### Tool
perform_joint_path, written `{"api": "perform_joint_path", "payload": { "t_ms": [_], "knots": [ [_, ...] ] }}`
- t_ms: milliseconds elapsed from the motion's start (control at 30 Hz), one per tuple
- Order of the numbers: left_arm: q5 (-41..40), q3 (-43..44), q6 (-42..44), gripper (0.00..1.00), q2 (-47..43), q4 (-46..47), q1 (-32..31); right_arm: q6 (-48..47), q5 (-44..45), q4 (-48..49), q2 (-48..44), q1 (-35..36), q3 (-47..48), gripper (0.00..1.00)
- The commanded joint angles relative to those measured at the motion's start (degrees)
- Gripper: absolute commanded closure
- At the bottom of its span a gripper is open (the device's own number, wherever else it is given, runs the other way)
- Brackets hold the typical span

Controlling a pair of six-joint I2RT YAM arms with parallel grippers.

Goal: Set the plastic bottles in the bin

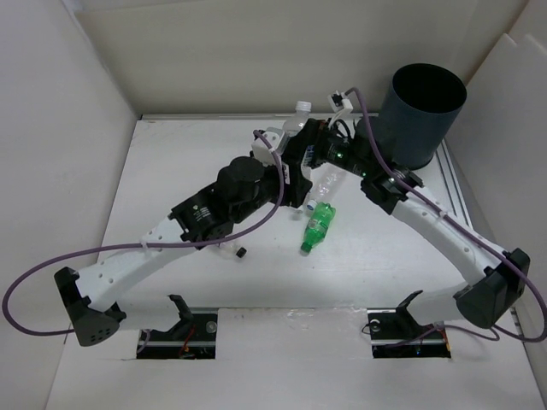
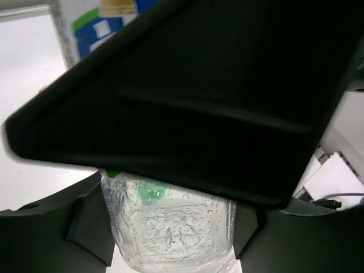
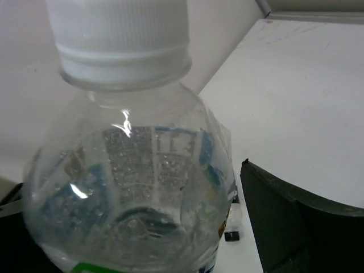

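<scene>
One clear bottle (image 2: 169, 219) in left end effector (image 2: 170, 236); bin (image 1: 425, 115) at far-right edge.

**No readable text**

Nothing legible anywhere. The clear bottle (image 3: 131, 193) carries a blue-and-white label, but its print is blurred through the plastic. The green bottle (image 1: 318, 224) has a label too small to read. The blue and green parts of the clear bottle's label are out of focus.

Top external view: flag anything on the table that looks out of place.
A clear bottle with a small black cap lies on the table, partly under the left arm. The green bottle and a clear bottle lie tipped on their sides mid-table, not yet in the bin.
</scene>
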Motion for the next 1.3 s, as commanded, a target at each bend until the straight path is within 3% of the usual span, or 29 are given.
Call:
{"api": "perform_joint_path", "payload": {
  "t_ms": [0,67,100,133,167,200,233,367,533,767,800,933,1133,1167,1200,1233,1267],
  "knots": [
    [3.51,2.47,2.13,1.00,-0.31,3.70,-0.11,-0.04,1.95,3.99,2.00,1.87,2.62,0.00],
    [3.51,1.94,2.12,1.00,-1.01,3.70,-0.11,-0.04,1.95,3.99,3.75,2.39,3.15,0.26],
    [2.64,1.94,1.52,1.00,-1.01,3.70,-0.11,-0.04,2.47,3.99,4.28,2.40,3.75,0.48],
    [2.63,1.94,1.51,0.79,-1.01,3.18,-0.11,-0.04,3.00,3.99,4.29,2.40,3.76,0.79],
    [1.76,1.94,1.51,0.59,-1.53,3.18,-0.11,-0.04,3.70,3.99,4.81,2.40,4.37,1.00],
    [-0.85,1.94,1.51,0.37,-1.54,3.18,-0.11,-0.04,4.40,3.99,4.82,2.40,4.38,1.00],
    [-2.01,1.94,1.51,0.01,-1.54,2.39,-0.11,-0.04,4.93,3.99,4.82,1.62,5.07,1.00],
    [-7.03,1.94,0.19,0.00,-1.54,0.37,-0.11,-0.56,4.42,2.59,6.92,-4.77,9.63,1.00],
    [-8.18,1.16,-1.04,0.00,-0.40,-1.22,-0.11,-3.37,9.32,-4.61,16.56,-18.15,27.28,1.00],
    [-7.65,-2.36,-1.57,0.00,-1.01,-0.69,-0.11,-6.10,33.21,-19.82,35.30,-30.72,55.59,1.00],
    [-8.26,-2.98,-1.57,0.00,-1.01,-0.69,-0.11,-6.63,39.77,-20.62,36.71,-31.69,57.27,1.00],
    [-9.58,-4.56,-1.57,0.00,-1.01,0.44,-0.11,-6.63,50.00,-19.04,39.62,-36.78,56.76,1.00],
    [-11.16,-5.18,-1.57,0.00,2.94,2.03,1.03,-6.63,54.95,-19.66,41.82,-40.32,56.15,0.97],
    [-11.16,-4.66,-1.57,0.00,3.64,2.64,1.56,-7.15,53.82,-19.66,41.82,-41.27,56.14,0.90],
    [-11.16,-4.65,-1.57,0.00,4.43,2.65,2.26,-8.03,52.76,-19.66,41.82,-42.07,56.14,0.41],
    [-11.16,-3.00,-2.44,0.00,6.44,2.65,3.05,-8.04,52.75,-19.66,41.82,-42.07,56.14,0.17],
    [-11.16,-2.29,-2.45,0.00,7.50,2.04,4.62,-8.04,52.75,-19.66,41.82,-42.07,56.14,0.01]
  ]
}}
